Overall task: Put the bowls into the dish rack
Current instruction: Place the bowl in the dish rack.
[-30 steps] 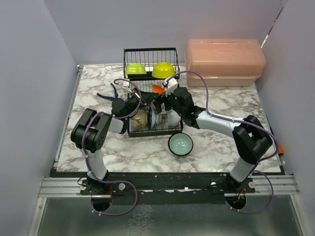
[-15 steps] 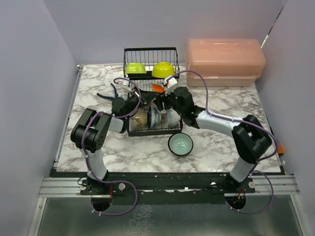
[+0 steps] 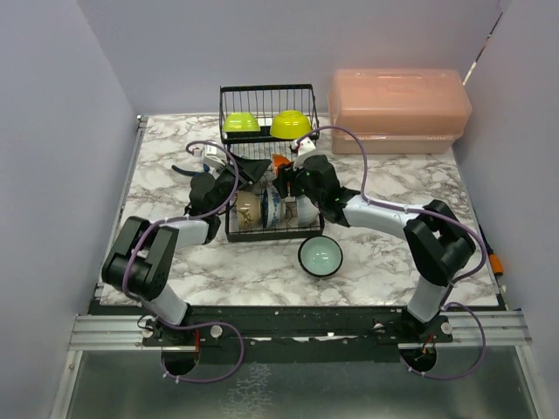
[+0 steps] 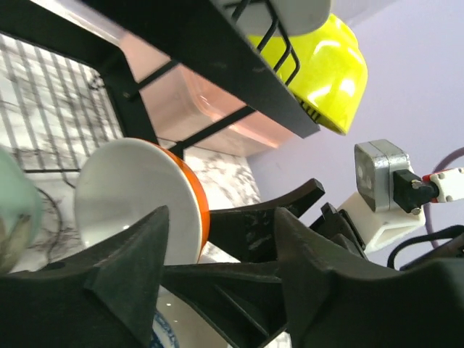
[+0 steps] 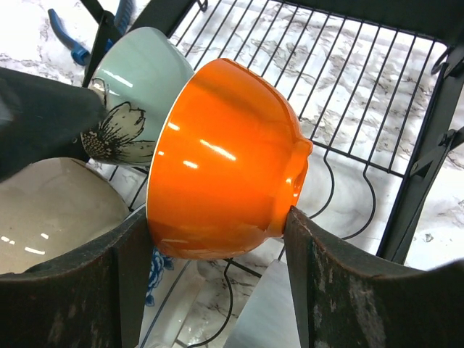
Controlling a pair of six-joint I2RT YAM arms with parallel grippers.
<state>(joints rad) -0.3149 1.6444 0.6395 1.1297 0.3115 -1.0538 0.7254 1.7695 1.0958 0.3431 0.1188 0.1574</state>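
Top external view: I am looking at a marble table (image 3: 384, 253) with a pink lidded box (image 3: 397, 109) sitting at its far right corner. No writing is showing large enough for me to read.

Dish rack (image 3: 266, 90), black wire, is standing just left of the box, mid-table at the far side.

Both arms are reaching into the rack's lower tier from opposite sides. Left gripper (image 4: 221, 225) is hanging with its jaws spread and nothing between them. Right gripper (image 5: 217, 225) is facing it.

Teal bowl (image 3: 320, 256) is sitting upright on the table, just in front of the rack.

Yellow-green bowl (image 3: 240, 122) and brighter yellow bowl (image 3: 290, 124) are lying upside down on the upper shelf, side by side.

Pale green bowl (image 5: 141, 87), painted with a dark-edged flower, is standing on edge in the lower tier. Beige bowl (image 5: 51, 203) is lying nearer the right wrist camera, beside it.

Orange bowl (image 5: 225, 159), white inside, is tipped on its side over the lower wires. The right jaws are pinching it, one finger on the foot, the other at the rim.

Blue-handled pliers (image 5: 69, 32) are lying on the table left of the rack.
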